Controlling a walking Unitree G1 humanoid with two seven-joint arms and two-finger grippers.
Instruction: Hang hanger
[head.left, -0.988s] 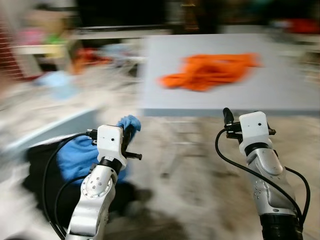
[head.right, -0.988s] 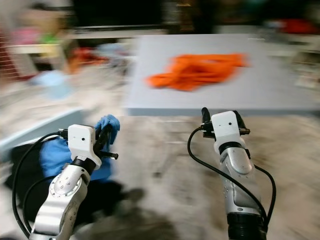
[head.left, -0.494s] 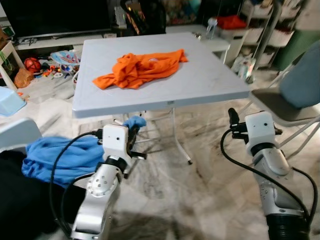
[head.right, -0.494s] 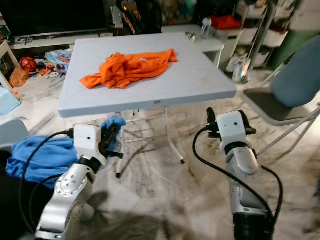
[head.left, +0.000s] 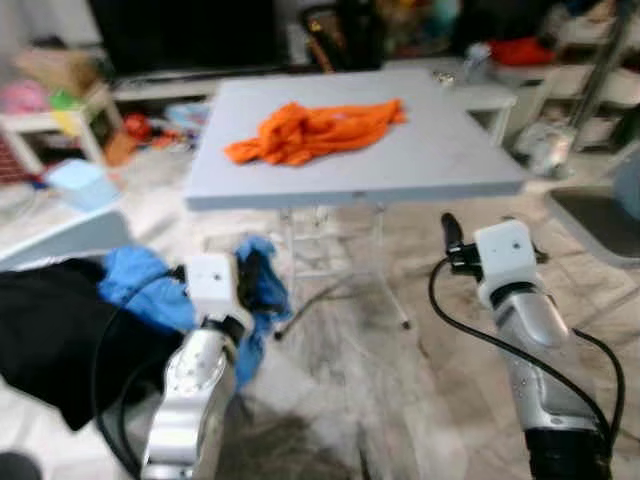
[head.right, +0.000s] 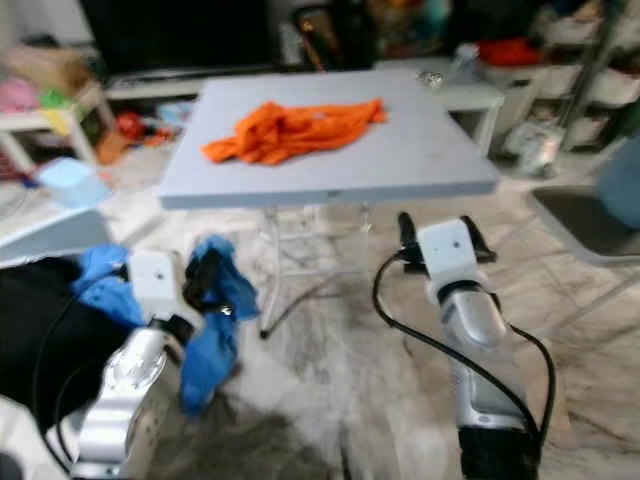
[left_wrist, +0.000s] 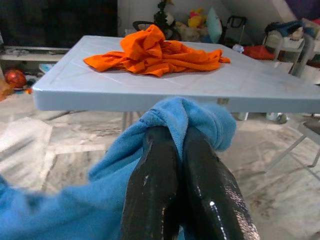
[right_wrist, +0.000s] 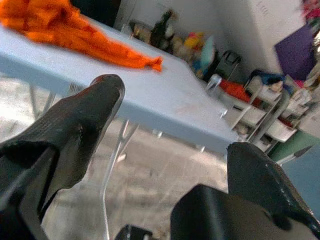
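Seemingly unlabelled, blue cloth (left_wrist: 175, 120) sits pinched in left pincer (left_wrist: 182, 150).

Both head views were softly blurred throughout, worst at the edges, where the shelves and floor clutter smeared. Light was even and bright indoors, and the grey table top (head.left: 400, 160) looked pale and washed. The left wrist view was sharper: the orange garment (left_wrist: 150, 52) was crisp, while the black fingers (left_wrist: 155, 195) carried small glints and the near blue cloth (left_wrist: 60, 215) was out of focus.
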